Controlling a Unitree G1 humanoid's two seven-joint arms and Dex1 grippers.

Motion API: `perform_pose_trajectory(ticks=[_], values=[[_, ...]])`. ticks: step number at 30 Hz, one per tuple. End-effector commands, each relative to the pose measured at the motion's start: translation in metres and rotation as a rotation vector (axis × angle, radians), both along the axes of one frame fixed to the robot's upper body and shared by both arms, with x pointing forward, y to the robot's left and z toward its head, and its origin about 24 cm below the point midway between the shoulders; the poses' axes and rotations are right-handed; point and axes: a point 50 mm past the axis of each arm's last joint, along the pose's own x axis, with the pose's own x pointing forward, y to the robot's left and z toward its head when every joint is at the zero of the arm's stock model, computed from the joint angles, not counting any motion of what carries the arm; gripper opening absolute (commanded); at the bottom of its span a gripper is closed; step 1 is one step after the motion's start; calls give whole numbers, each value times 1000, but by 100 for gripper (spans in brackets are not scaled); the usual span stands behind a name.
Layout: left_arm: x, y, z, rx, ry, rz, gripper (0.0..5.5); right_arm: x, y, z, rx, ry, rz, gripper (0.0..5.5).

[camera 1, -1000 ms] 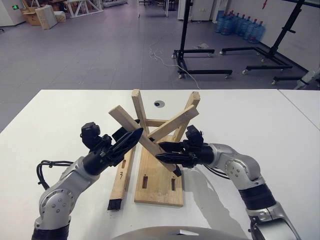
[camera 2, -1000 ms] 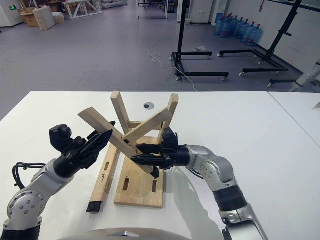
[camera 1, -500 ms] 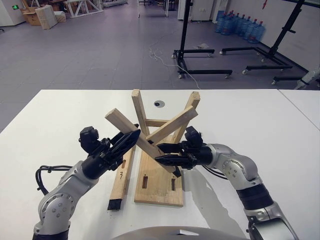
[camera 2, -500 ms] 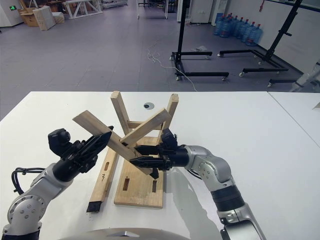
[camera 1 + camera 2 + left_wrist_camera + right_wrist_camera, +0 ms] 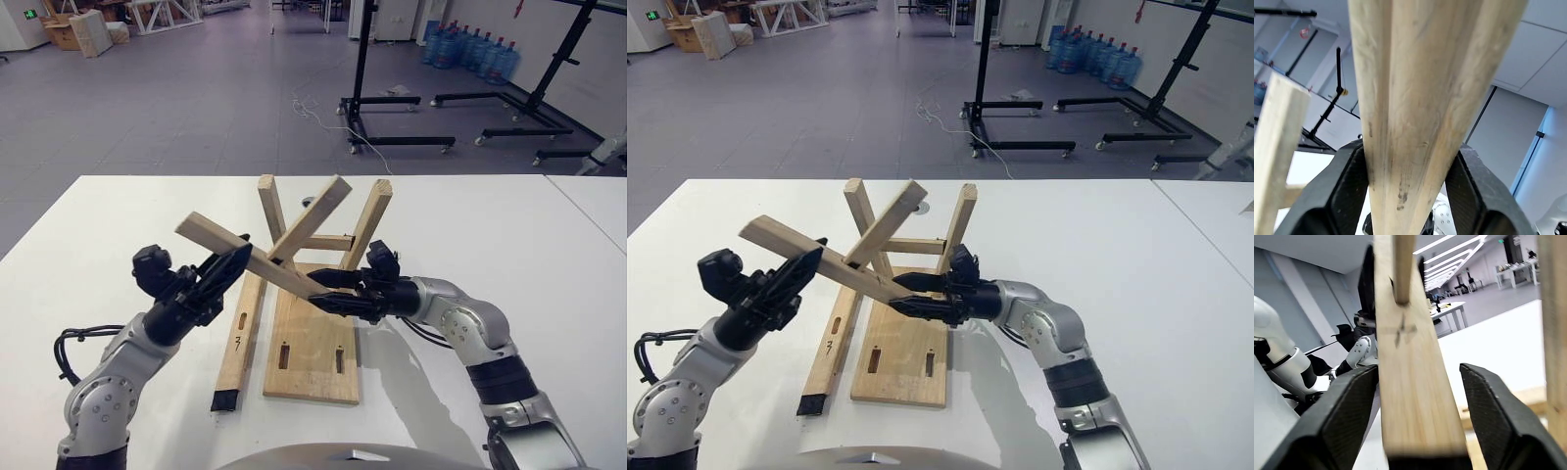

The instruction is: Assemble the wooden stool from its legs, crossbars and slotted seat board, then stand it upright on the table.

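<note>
Leg frame: your left gripper, clamped tight, suspends it above the seat board, the right gripper opening, likely for slot alignment.

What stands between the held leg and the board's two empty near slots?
Nothing visible. The leg hangs above the board, its lower end at the right pincer, and the near slots lie bare below it. The frame stands at the far end; the loose leg lies beside the board on the left.
</note>
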Motion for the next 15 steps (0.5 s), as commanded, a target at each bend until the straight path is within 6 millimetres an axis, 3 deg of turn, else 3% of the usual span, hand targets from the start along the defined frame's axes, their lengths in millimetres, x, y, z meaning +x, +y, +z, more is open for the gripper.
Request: perform_pose_trajectory(ticks=[1, 8, 15], values=[[1, 12, 9, -14, -46, 40, 211, -3, -23, 8, -18, 4, -97, 361], [-9, 35, 17, 256, -83, -9, 209, 2, -80, 45, -45, -95, -319, 361], [-2, 24, 11, 441, -86, -222, 208, 17, -94, 55, -33, -90, -379, 361]])
